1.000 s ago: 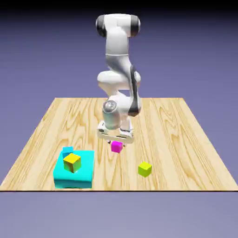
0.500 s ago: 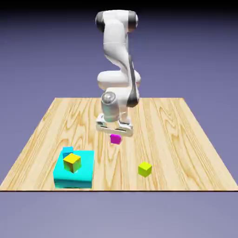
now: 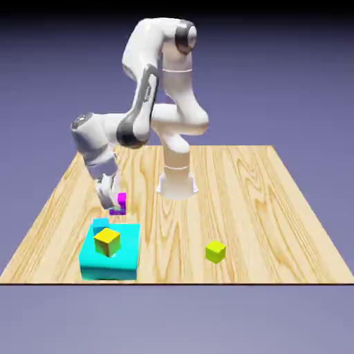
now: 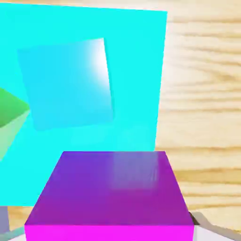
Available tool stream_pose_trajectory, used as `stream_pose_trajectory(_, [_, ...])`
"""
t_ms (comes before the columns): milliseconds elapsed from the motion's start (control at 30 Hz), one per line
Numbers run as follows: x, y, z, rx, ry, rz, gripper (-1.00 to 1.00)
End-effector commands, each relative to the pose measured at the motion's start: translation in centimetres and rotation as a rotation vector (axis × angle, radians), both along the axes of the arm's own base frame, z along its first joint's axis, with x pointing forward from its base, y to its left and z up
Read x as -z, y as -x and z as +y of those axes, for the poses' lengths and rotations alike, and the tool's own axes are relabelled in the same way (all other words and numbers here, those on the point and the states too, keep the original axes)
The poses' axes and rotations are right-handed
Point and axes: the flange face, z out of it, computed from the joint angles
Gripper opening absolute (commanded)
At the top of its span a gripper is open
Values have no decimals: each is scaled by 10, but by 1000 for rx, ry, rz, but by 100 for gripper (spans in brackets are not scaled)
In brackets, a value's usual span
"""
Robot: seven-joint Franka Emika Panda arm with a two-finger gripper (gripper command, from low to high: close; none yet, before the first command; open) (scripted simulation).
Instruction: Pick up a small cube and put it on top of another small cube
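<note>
My gripper (image 3: pixel 116 205) is shut on the small magenta-pink cube (image 3: pixel 122 201) and holds it in the air, just above the far edge of a large cyan block (image 3: pixel 128 257) at the exterior view's left. In the hand view the magenta cube (image 4: pixel 110 195) fills the bottom between the fingers, hiding all but a grey fingertip (image 4: pixel 210 228) at the corner. Below it lies a small cyan cube (image 4: pixel 66 84) on the cyan block (image 4: pixel 141 56). That small cyan cube (image 3: pixel 101 222) sits at the block's far left corner.
A yellow-topped cube (image 3: pixel 107 240) stands on the cyan block, and its green side (image 4: pixel 10 113) shows at the hand view's left edge. A lime-green cube (image 3: pixel 216 252) lies on the wooden table (image 3: pixel 263 207) toward the exterior view's right front.
The gripper shut on the magenta cube, lifted it off the table and swung with it to the exterior view's left, from the table's middle to above the cyan block.
</note>
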Motion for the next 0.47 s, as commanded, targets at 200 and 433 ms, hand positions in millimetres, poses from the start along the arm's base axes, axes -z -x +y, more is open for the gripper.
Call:
stream_pose_trajectory(200, [36, -9, -17, 141, -19, -6, -100])
stream_pose_trajectory(433, [-18, -4, -29, 141, -18, -5, 100])
